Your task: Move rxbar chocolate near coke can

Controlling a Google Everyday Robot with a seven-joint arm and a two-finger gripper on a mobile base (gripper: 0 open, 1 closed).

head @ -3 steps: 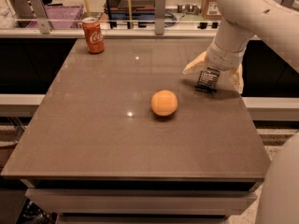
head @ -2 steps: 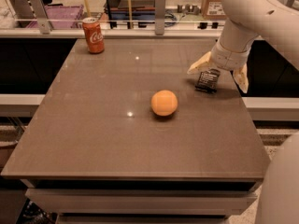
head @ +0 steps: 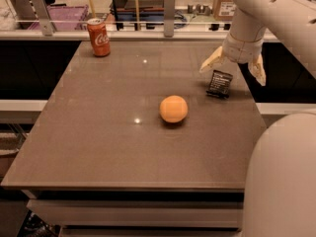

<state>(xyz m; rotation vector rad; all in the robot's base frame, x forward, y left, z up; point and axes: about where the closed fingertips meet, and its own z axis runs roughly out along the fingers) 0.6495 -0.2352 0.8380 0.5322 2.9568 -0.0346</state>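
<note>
The rxbar chocolate [head: 219,84], a small black wrapper with white text, lies on the brown table [head: 98,132] near its right edge. My gripper [head: 233,70] hangs just above and behind the bar, open, with one cream fingertip [head: 208,65] to the bar's left and the other to its right. It holds nothing. The coke can [head: 98,37], red with white script, stands upright at the table's far left corner, far from the bar.
A round orange fruit [head: 173,108] sits near the table's middle, between bar and can. A rail with posts [head: 169,6] and shelves of clutter run behind the table's far edge. The robot's white body [head: 284,181] fills the lower right.
The gripper has risen off the bar. The bar now shows in full on the table. Can and orange have not moved.
</note>
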